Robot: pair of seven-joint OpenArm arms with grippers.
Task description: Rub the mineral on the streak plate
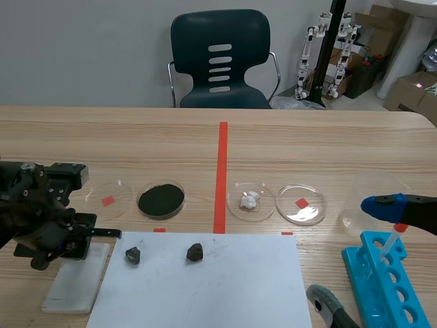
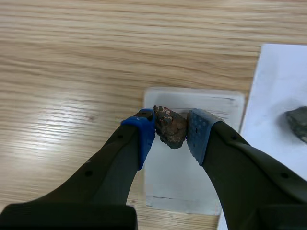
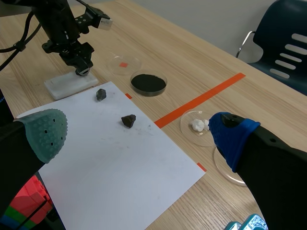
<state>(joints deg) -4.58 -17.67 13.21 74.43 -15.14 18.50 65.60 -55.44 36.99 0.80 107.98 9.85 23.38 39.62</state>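
Slip risk first: grips mineral (image 2: 171, 127) only by its sides, clamped between blue pads (image 2: 144, 136) of left gripper (image 2: 170, 133), so could twist loose once pressed hard on plate (image 2: 192, 177). Could also shove plate toward paper (image 1: 205, 294), since nothing seems to pin it. Hangs over plate's far end; cannot tell whether touching. Looks lumpy, long axis roughly crosswise to line between pads and slightly slanted, lower tip pointing down at plate. Leaves right gripper (image 3: 139, 135) spread wide, holding nothing, well away from plate.
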